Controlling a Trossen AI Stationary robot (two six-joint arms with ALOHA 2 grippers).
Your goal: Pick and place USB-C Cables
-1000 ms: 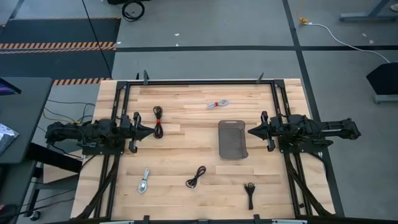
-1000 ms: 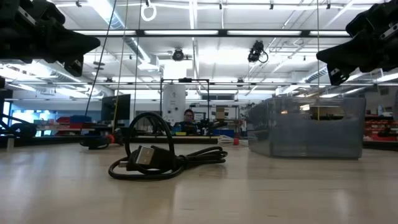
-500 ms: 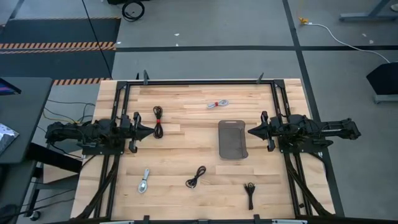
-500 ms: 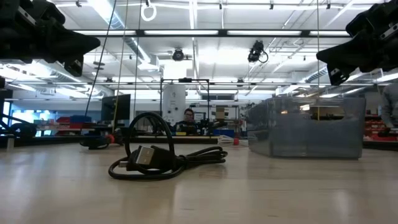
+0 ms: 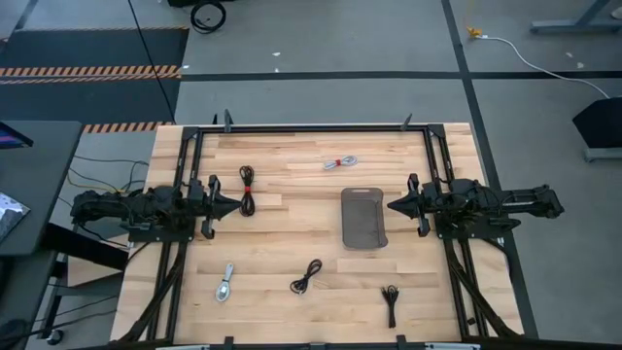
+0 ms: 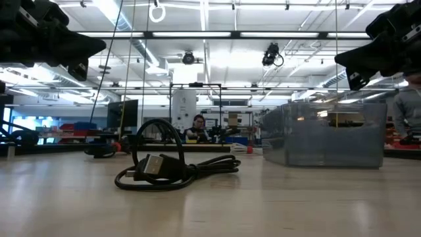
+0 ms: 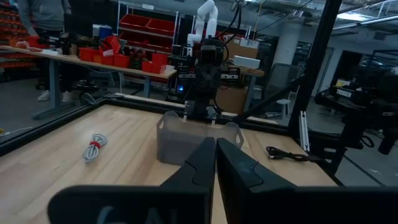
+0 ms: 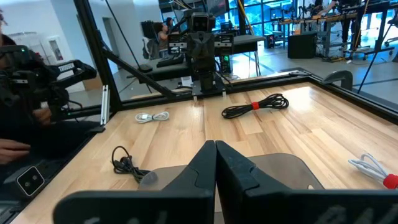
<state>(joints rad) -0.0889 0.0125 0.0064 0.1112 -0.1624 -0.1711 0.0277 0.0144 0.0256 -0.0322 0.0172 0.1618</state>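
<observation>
Several small coiled USB-C cables lie flat on the wooden table. A black one with a red tie (image 5: 246,188) is just beyond my left gripper (image 5: 236,203). A silver one with a red tie (image 5: 339,162) lies toward the far edge. A white one (image 5: 225,283) and two black ones (image 5: 307,277) (image 5: 391,301) lie near the front edge. The grey tray (image 5: 363,218) stands beside my right gripper (image 5: 391,205). Both grippers hover above the table, shut on nothing, pointing level at each other. The low view shows a black cable (image 6: 168,168) close up.
A black metal frame (image 5: 311,127) runs along the table's far edge and both sides. Bare wood lies between the two grippers and around the tray. Beyond the table, a person (image 6: 409,112) stands in the room at the right, and another (image 6: 197,125) sits far behind.
</observation>
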